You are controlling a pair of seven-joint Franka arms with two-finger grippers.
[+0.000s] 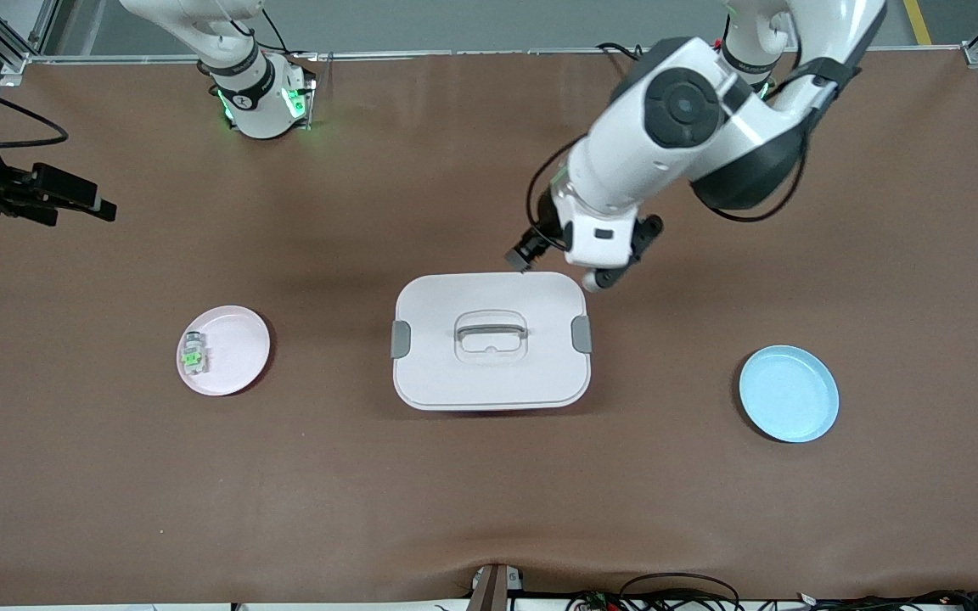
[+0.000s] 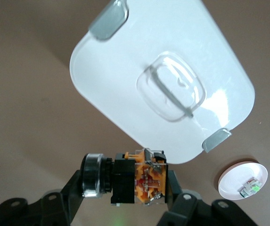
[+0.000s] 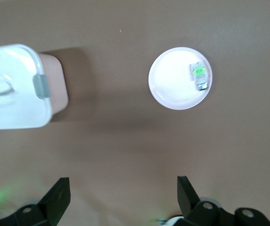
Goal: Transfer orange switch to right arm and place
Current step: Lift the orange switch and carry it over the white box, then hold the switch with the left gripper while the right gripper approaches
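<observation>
My left gripper (image 2: 125, 186) is shut on the orange switch (image 2: 146, 181), a small black block with orange marks and a clear round cap, held sideways in the air. In the front view this gripper (image 1: 531, 249) hangs over the table just by the white box's edge that lies farther from the front camera. My right gripper (image 3: 123, 195) is open and empty, high over bare table. In the front view it (image 1: 90, 202) shows at the right arm's end of the table.
A white lidded box (image 1: 438, 365) with a handle and grey clips stands mid-table. A pink plate (image 1: 238, 356) toward the right arm's end holds a pale clear block with green marks (image 1: 193, 354). An empty blue plate (image 1: 789, 393) lies toward the left arm's end.
</observation>
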